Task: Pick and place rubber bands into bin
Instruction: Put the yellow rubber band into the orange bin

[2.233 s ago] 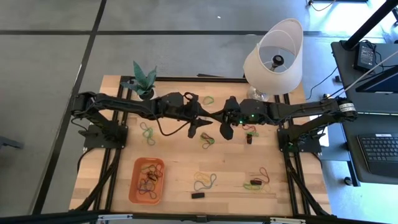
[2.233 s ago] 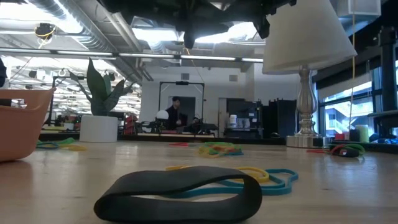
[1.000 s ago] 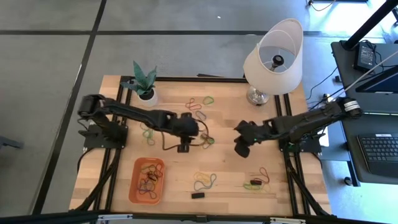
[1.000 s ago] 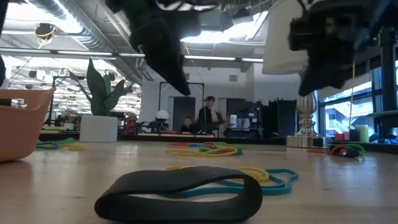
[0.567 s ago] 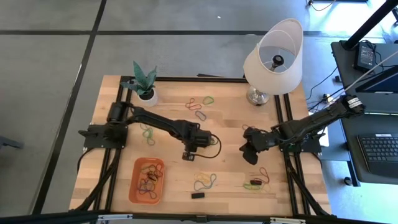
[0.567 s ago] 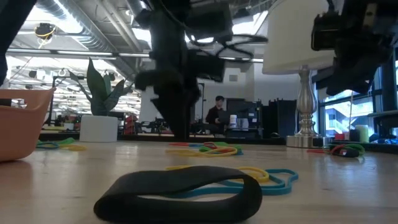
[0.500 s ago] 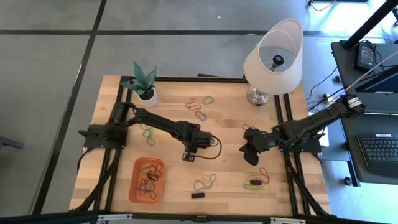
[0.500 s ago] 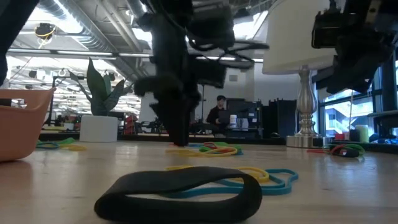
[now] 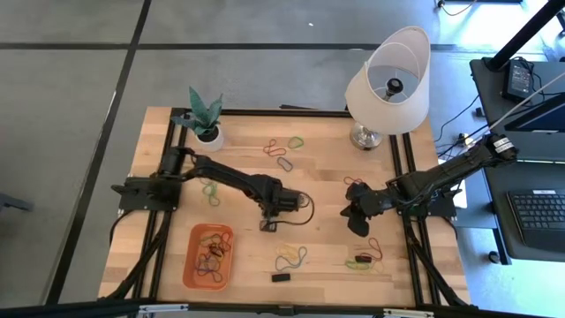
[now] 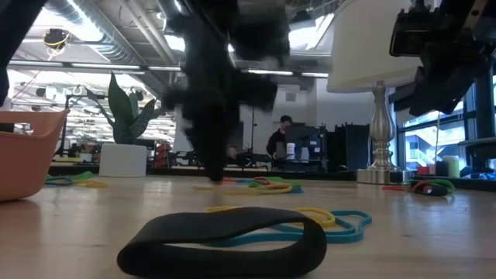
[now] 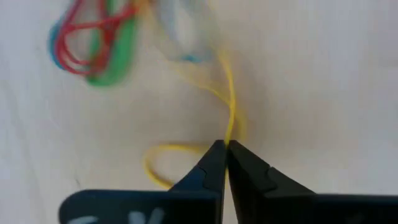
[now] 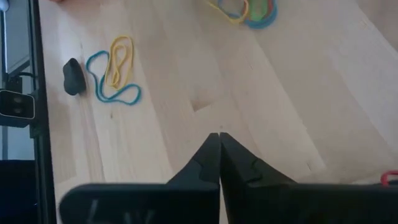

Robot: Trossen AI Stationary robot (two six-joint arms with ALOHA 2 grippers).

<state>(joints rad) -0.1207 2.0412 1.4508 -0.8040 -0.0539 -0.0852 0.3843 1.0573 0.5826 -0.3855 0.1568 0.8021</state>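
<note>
Left gripper [image 9: 269, 225] is down at the table [image 9: 327, 256] near its middle, just right of the bin [image 9: 208, 256] and a bit farther back. In the left wrist view its fingers [image 11: 214, 163] are pressed together with a thin yellow band [image 11: 229, 106] pinched at the tips; the band runs forward from the tips, and another yellow loop curls beside them. A red, green and blue tangle [image 11: 93, 43] lies a little beyond. In the low view this gripper [image 10: 215, 172] is a dark blur at the tabletop.

Right gripper [image 9: 360, 221] hangs over the table well right of the bin, jaws closed flat on each other, nothing between them. Its wrist view shows bare wood ahead of the fingers [image 12: 210, 160], with a blue and yellow pair [image 12: 115, 71] and a small black block [image 12: 73, 76] farther off.

The bin sits at the table's front left, holding a heap of bands [image 9: 212, 252] in mixed colours. More loose bands: a blue and yellow group [image 9: 290, 257] just right of the bin, a black block [image 9: 280, 277] in front of that, a red and green group [image 9: 366, 256] far right of the bin, a green one [image 9: 210, 188] behind the bin, a few [image 9: 284, 146] at the back near the lamp [image 9: 388, 79]. Potted plant [image 9: 205, 115] stands at the back, behind the bin.

Low view: bin edge [image 10: 23, 155] at left, a thick black band [image 10: 225, 244] up close, a person [image 10: 279, 143] far back in the room.
</note>
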